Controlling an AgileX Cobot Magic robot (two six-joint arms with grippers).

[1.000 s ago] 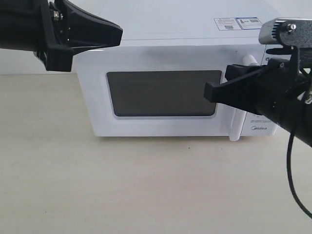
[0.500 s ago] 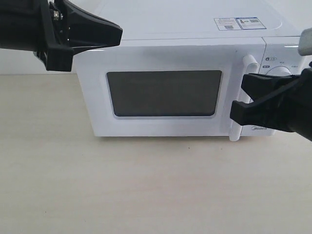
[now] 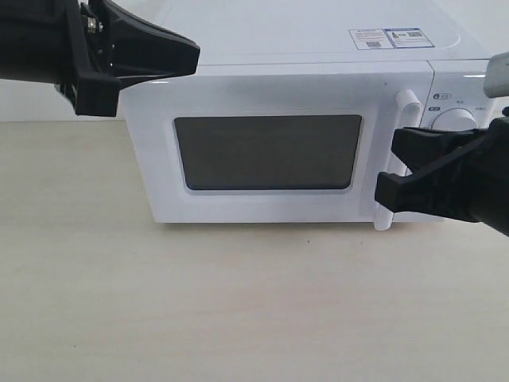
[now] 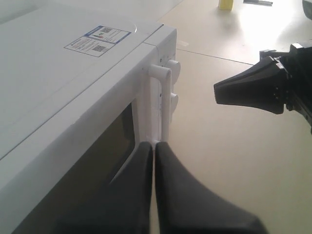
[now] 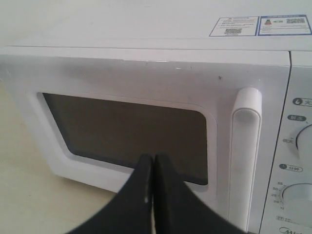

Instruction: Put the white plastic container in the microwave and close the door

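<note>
Right gripper level, tip toward door

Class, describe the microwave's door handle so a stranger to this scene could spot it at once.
Start at the big white microwave on the pale table. On its door, between the dark window and the round knobs, stands the handle. It alone is a tall upright white bar.
</note>
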